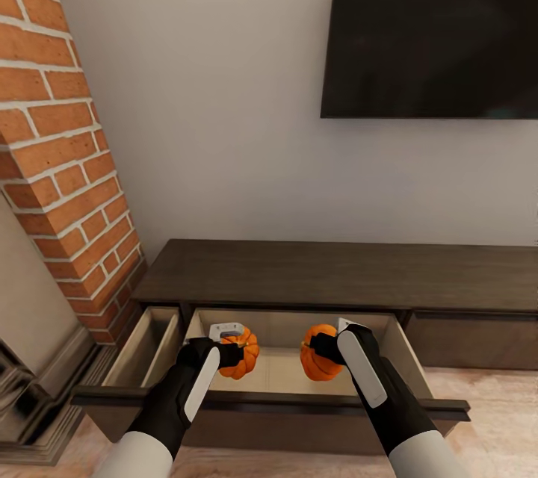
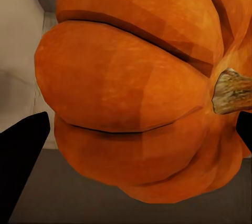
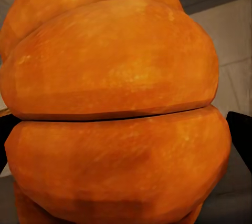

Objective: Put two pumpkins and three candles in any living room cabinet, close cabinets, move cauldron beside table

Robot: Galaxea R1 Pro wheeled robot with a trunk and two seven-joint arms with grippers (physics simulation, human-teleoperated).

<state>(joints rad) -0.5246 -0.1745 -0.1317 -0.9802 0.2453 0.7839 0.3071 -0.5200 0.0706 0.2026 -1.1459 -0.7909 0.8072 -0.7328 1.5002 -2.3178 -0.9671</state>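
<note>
My left gripper (image 1: 233, 350) is clamped on one pumpkin (image 1: 242, 353) and my right gripper (image 1: 323, 347) on the other pumpkin (image 1: 320, 363), both held over the open drawer (image 1: 278, 370) of the cabinet (image 1: 336, 274), ready to drop in.

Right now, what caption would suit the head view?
Both arms hold a pumpkin each, left pumpkin and right pumpkin, over the cabinet's open drawer.
</note>
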